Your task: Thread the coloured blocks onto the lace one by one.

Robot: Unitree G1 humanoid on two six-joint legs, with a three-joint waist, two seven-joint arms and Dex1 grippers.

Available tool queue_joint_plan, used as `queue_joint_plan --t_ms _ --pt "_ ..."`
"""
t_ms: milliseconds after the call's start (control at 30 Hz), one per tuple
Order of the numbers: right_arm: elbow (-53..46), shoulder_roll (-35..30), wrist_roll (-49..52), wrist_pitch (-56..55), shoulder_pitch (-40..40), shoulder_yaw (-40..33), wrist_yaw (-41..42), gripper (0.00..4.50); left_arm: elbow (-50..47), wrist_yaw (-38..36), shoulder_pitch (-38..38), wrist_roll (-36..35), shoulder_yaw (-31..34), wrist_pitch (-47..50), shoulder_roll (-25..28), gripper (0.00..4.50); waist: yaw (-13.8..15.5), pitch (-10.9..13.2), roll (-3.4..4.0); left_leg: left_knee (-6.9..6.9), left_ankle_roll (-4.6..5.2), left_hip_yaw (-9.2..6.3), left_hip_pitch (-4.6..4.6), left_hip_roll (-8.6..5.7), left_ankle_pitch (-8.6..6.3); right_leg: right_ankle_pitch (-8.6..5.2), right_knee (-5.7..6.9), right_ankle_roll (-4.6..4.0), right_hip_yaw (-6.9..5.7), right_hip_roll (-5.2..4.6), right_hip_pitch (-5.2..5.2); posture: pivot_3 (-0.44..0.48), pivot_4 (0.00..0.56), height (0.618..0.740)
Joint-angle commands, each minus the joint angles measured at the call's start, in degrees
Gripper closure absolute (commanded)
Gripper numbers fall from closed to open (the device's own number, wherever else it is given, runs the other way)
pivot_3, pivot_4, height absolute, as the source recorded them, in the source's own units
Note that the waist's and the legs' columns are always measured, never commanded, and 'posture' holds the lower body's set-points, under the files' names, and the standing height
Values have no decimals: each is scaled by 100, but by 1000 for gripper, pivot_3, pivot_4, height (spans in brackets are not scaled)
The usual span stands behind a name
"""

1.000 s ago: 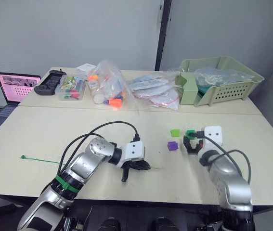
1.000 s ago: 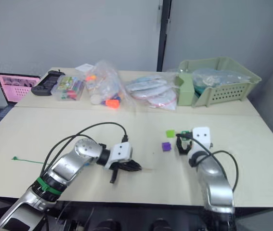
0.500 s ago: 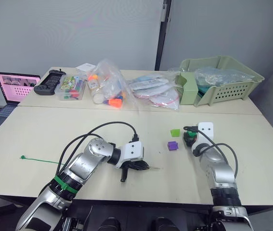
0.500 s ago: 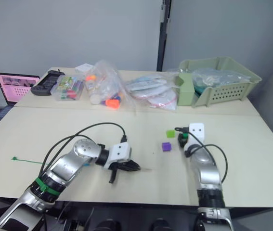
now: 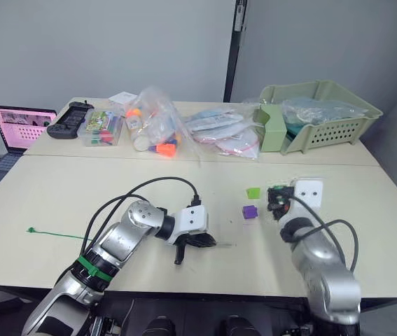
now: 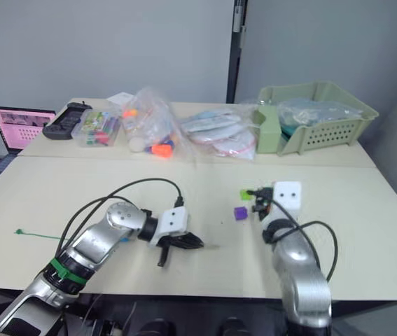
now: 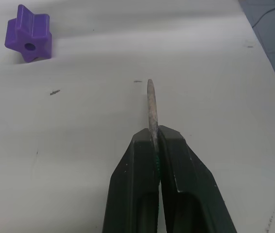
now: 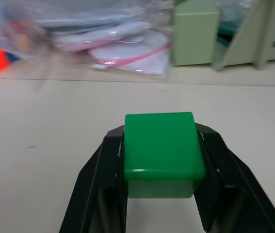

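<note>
Lace tip [image 7: 151,109] is pinched in the left end effector [image 7: 156,141], green block [image 8: 160,153] is clamped in the right end effector [image 8: 160,189]; threading judged next, hole to be aligned with tip.

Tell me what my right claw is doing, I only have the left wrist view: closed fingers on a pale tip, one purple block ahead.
Observer: The right claw is shut on a green block, lifted off the table.
Operator: Any other blocks near that purple one?
Observer: A lime green block lies just behind the purple block, both left of the right claw.
Operator: Where does the lace run?
Observer: The lace trails from the left claw along the table to your far left, ending in a small knot.
</note>
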Motion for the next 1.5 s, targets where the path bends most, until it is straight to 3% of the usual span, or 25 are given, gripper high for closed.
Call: queue_joint_plan --t_ms 33,200,533,600,767,833,967,1133,1267,1500 --pt "-883 41 -82 301 712 822 -183 3301 -62 -40 -20 -75 131 -45 19 4500 7 0 0 0 0 0 -1 -1 0 -1 -2 1 0 -1 0 0 150 740" --pt "-545 -104 -291 -103 1292 1097 -140 3301 -101 -74 -10 -86 138 -26 58 4500 20 0 -1 8 0 4 1 0 0 -8 -20 16 0 -3 11 0 150 740" --pt "677 396 -214 -841 1612 1097 -128 3301 -190 -56 -15 -98 204 40 174 4500 39 0 -2 4 0 -1 3 7 0 -21 -20 36 -6 3 9 0 150 740" --pt "649 448 -203 -1032 1647 1036 -118 2238 -181 -50 -18 -97 211 41 173 4500 42 0 -2 4 0 -1 5 9 0 -21 -20 37 -7 4 11 0 150 740" --pt "5 55 -85 -1164 1636 675 257 519 -147 -40 -30 -93 229 41 176 4500 62 0 -1 1 0 -2 -1 5 0 -23 -19 33 -8 1 7 0 150 740" --pt "-277 -155 23 -1052 1565 511 490 81 -151 -41 -25 -96 236 44 185 4500 61 0 -1 2 0 -2 -8 1 0 -22 -24 33 -7 -4 7 0 150 740" --pt "-940 -1351 1269 -457 1131 -463 1907 81 -142 -27 -28 -94 258 58 188 4500 54 0 -2 8 0 1 -12 -2 0 -18 -26 38 -5 -5 9 0 150 740" --pt "-486 -2975 2775 -58 683 -1208 3830 81 -168 -25 -17 -97 264 83 185 4500 55 2 -3 10 0 -1 -3 1 0 -17 -27 37 -7 0 19 0 150 740" --pt "1127 -4300 2169 -1157 -235 -350 5878 81 -319 -59 44 -128 259 159 213 4500 34 4 -3 16 0 7 5 -1 0 -18 -31 40 -4 0 26 0 150 740" --pt "3475 -4501 1061 -2904 -1529 786 7367 81 -602 -86 158 -168 252 302 301 4500 53 5 -4 12 1 8 -1 -1 -1 -14 -31 36 -3 2 19 0 150 740"
